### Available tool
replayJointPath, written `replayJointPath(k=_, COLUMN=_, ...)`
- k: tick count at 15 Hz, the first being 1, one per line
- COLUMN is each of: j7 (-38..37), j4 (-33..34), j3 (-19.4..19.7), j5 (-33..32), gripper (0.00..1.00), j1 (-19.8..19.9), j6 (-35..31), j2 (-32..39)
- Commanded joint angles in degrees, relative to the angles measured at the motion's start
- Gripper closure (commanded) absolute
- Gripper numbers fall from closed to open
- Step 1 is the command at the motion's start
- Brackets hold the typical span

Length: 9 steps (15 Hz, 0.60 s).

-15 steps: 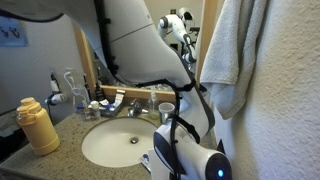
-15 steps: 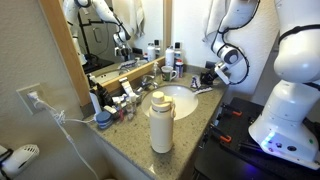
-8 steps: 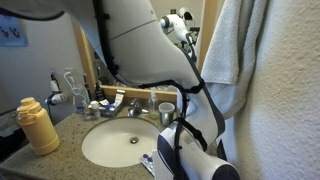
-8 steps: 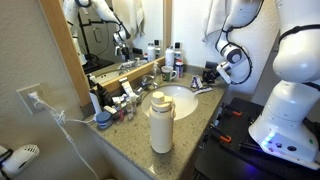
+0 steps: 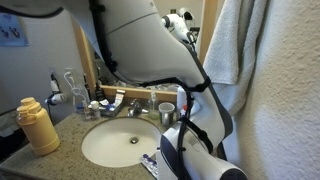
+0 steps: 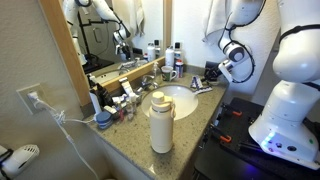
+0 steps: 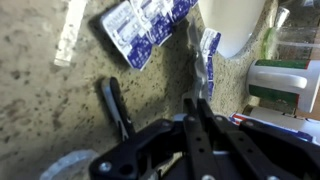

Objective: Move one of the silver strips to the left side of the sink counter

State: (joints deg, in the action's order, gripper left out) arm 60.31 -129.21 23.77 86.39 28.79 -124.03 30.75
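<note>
The silver strip (image 7: pixel 207 62) is lying on the speckled tabletop (image 7: pixel 45 110) straight ahead of the claw (image 7: pixel 196 108). Its long axis is pointing away from the tips toward the white basin (image 7: pixel 238 22). The fingers are being seen close together at the strip's near end, but blur is hiding whether it is being pinched. A black-handled razor (image 7: pixel 117 108) is lying just beside the claw. In an exterior view the strip is being hidden by the arm (image 5: pixel 200 160), now shifted slightly higher than a second ago.
</note>
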Motion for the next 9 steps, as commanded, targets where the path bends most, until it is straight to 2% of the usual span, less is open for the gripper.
replayJointPath(k=1, j7=-0.5, j4=-1.0, j3=0.4, j5=1.1, gripper=0.6, j1=0.1, j6=0.3, j2=-1.7)
replayJointPath(k=9, j7=-0.7, j4=-0.6, j3=0.4, j5=2.0, gripper=0.01, j1=-0.2, j6=0.1, j2=-1.3)
